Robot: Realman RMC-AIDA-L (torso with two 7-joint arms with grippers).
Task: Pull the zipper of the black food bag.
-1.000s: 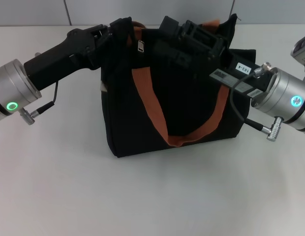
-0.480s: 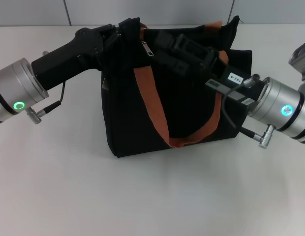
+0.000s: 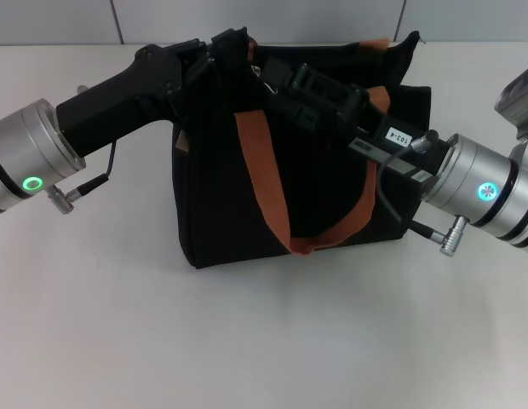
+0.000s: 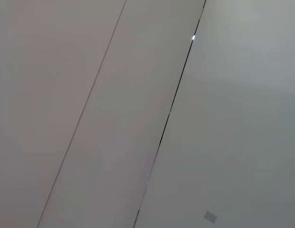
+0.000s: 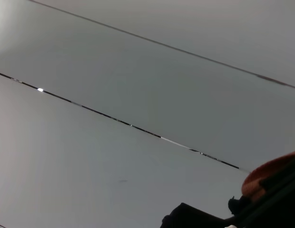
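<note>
A: What's on the left?
B: The left gripper (image 3: 223,49) sits at the top left corner of the black food bag (image 3: 221,196), which stands on the white table (image 3: 247,341). Its fingers look pressed onto the fabric edge, though black on black hides them.
A: And the zipper (image 3: 266,78)?
B: A small silver tab on the top edge, just right of that corner, beside the rust-brown handle (image 3: 272,192).
A: The right side?
B: The right gripper (image 3: 285,77) reaches over the bag top to the tab; whether its fingers pinch it, I cannot tell.

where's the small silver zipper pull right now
In the head view, the small silver zipper pull sits on the black fabric bag's top edge, between the left gripper and right gripper.
</note>
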